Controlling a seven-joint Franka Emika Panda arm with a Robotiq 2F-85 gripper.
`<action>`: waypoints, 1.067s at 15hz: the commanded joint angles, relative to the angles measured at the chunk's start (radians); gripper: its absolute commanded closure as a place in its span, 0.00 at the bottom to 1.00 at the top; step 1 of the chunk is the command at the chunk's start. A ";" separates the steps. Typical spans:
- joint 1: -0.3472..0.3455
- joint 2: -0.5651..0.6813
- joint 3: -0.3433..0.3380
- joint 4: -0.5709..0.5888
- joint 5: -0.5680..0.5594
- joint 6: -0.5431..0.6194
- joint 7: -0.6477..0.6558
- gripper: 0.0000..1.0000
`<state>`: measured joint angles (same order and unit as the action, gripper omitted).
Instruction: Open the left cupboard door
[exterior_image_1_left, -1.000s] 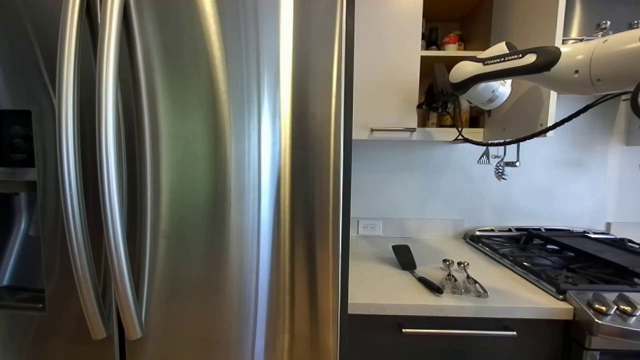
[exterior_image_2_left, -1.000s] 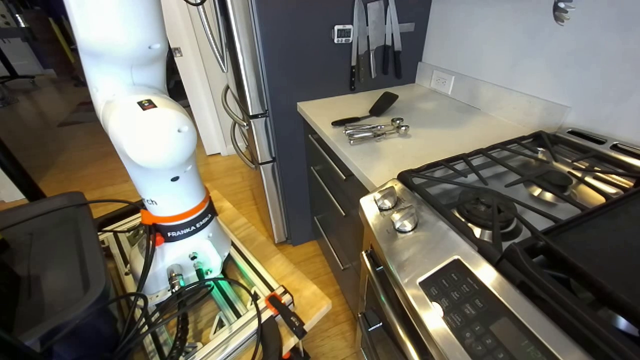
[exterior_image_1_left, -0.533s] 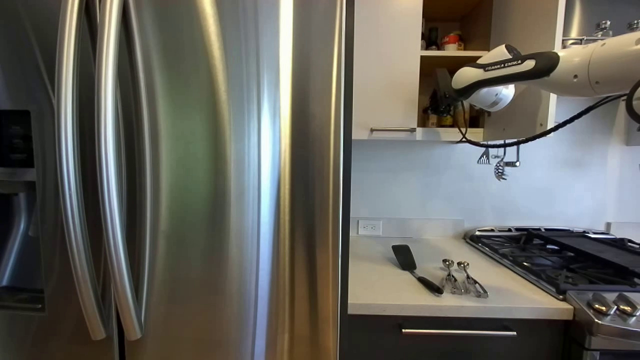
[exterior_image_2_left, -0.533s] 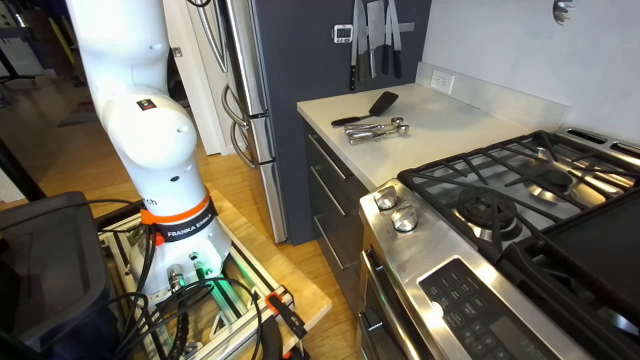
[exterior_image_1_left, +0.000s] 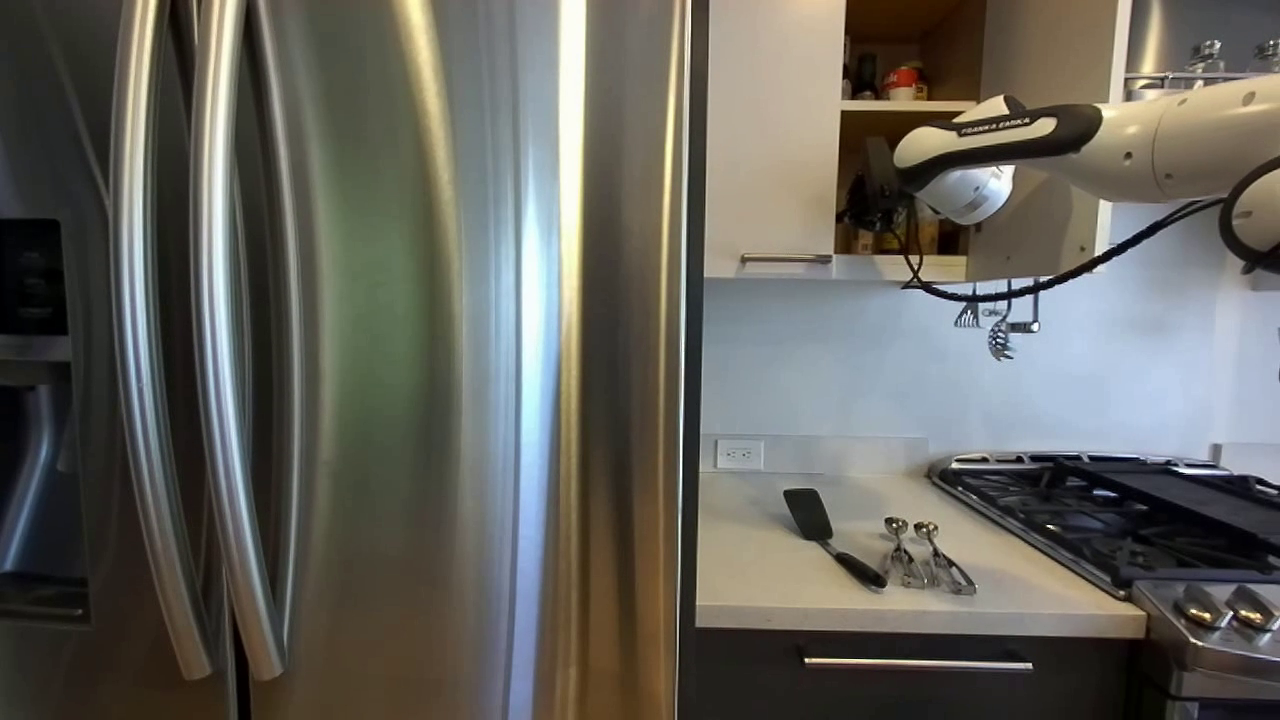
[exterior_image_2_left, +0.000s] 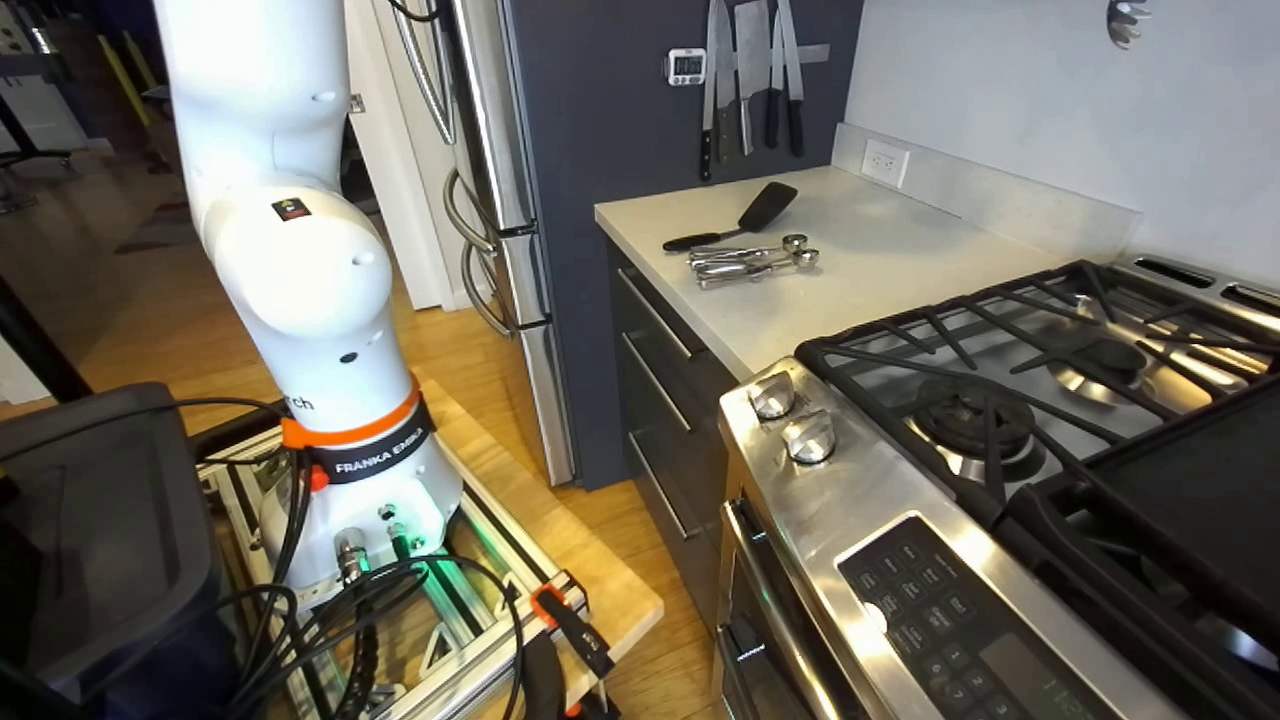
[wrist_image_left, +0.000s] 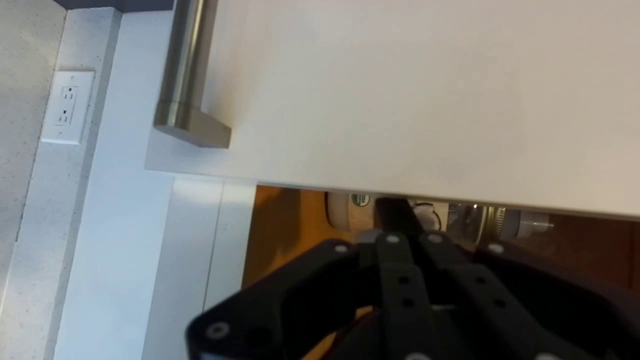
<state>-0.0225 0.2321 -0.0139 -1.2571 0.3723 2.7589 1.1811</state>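
The left cupboard door is a flat cream panel with a slim metal bar handle at its bottom edge. It looks shut or nearly so. In the wrist view the door fills the top, with its handle at upper left. My gripper is at the door's free edge, in front of the open right half of the cabinet. In the wrist view the gripper's dark fingers are together, with tips at that edge. Whether the tips reach behind the door is hidden. The handle is apart from the gripper.
The twin right door stands open beside the arm. Jars and bottles are inside the cabinet. The stainless fridge is left of the cupboard. Below are a counter with a spatula and scoops, and a stove.
The arm has lowered a little; the hand shifted slightly right, then back left towards the door's edge. The left door shows no clear movement.
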 joint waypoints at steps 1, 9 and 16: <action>-0.036 0.062 0.044 0.093 0.085 -0.035 -0.117 1.00; -0.117 0.039 0.103 0.109 0.227 -0.270 -0.356 1.00; -0.210 0.003 0.155 0.103 0.477 -0.475 -0.677 1.00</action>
<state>-0.1976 0.2727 0.1028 -1.1322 0.7522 2.3898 0.6081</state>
